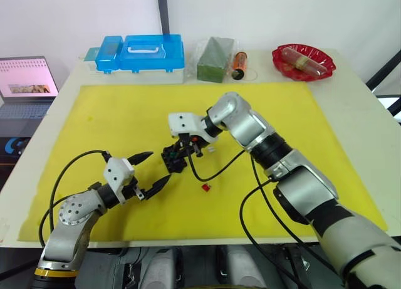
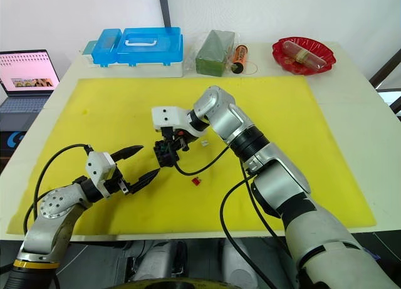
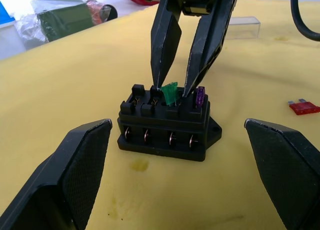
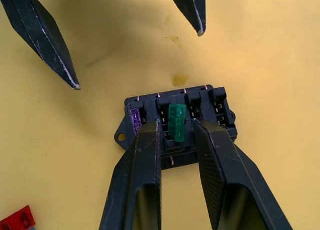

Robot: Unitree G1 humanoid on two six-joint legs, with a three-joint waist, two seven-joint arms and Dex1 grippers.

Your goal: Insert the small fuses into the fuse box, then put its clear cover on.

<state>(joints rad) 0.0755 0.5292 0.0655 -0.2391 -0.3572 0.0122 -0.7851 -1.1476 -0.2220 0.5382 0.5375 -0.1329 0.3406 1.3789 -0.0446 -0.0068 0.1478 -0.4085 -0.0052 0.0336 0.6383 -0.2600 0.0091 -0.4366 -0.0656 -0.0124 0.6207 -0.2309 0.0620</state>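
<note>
With the tilted green fuse (image 4: 176,121) between the open fingers of my right claw (image 4: 176,135), pressing crooked risks jamming it in the fuse box (image 3: 165,125) while my left claw (image 1: 152,171) gapes empty.

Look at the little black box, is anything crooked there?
Yes. The green fuse leans sideways in the fuse box rather than sitting down flat like the purple fuse. The right hand has its fingers on either side of it. A red fuse lies loose on the mat.
</note>
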